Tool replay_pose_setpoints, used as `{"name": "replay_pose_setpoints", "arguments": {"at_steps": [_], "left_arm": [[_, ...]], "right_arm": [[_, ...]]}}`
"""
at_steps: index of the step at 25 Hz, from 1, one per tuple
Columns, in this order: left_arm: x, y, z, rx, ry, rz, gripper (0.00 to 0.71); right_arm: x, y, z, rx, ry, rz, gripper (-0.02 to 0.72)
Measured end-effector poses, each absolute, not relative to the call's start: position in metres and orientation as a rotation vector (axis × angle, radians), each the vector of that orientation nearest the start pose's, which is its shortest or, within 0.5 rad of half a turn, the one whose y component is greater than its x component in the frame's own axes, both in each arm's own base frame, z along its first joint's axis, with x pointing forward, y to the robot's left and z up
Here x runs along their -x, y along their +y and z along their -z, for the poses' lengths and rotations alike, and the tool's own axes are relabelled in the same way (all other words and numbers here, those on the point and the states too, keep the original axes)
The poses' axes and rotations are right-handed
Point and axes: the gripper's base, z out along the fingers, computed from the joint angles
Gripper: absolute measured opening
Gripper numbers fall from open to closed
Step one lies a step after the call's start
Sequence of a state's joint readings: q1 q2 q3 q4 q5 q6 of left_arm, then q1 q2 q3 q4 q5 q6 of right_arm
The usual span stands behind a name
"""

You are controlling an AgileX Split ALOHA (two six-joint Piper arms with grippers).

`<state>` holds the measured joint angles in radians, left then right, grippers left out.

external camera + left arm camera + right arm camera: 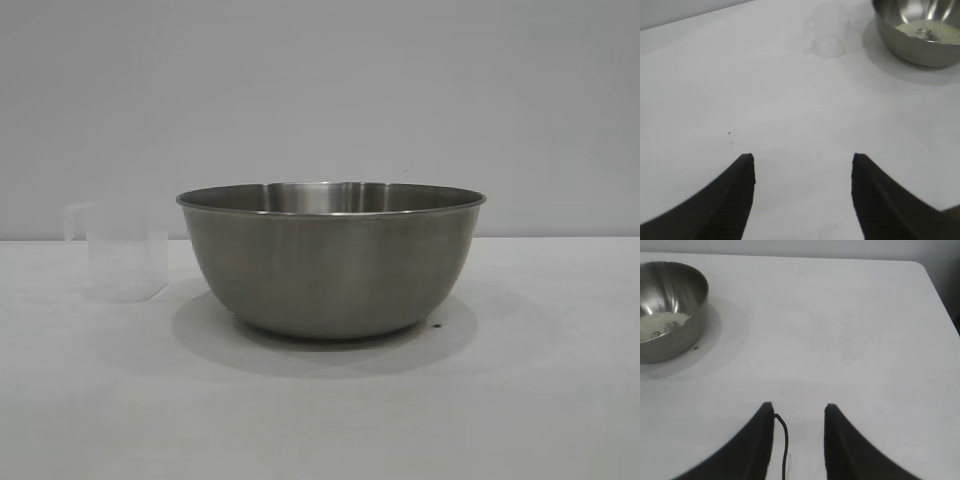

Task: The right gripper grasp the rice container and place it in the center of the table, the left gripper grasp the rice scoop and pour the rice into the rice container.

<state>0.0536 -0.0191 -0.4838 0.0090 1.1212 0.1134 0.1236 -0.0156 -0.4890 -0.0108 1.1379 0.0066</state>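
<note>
The steel rice container [330,260] stands upright on the white table [320,420], in the middle of the exterior view. A pale layer of rice [927,30] lies inside the rice container [917,30]; the right wrist view shows the rice [660,325] in the rice container [670,310] too. The translucent rice scoop [125,250] stands upright just left of the bowl, apart from it, and looks empty. My left gripper [802,160] hovers open over bare table, well short of the rice scoop [827,30]. My right gripper [799,407] is open too, holding nothing, away from the bowl.
Neither arm appears in the exterior view. The table's far edge and rounded corner [920,265] show in the right wrist view. A small dark speck [436,326] lies by the bowl's base. A thin black cable [784,440] runs between the right fingers.
</note>
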Motion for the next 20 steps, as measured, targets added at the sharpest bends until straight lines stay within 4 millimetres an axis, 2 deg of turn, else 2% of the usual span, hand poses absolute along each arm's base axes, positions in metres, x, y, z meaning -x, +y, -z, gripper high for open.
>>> {"name": "replay_pose_setpoints", "arguments": {"at_steps": [20], "left_arm": [[0.0086, 0.0001, -0.2678, -0.046, 2.104, -0.123, 0.369]], "right_arm": [[0.0092, -0.002, -0.268, 0.123, 2.114, -0.064, 0.232]]}}
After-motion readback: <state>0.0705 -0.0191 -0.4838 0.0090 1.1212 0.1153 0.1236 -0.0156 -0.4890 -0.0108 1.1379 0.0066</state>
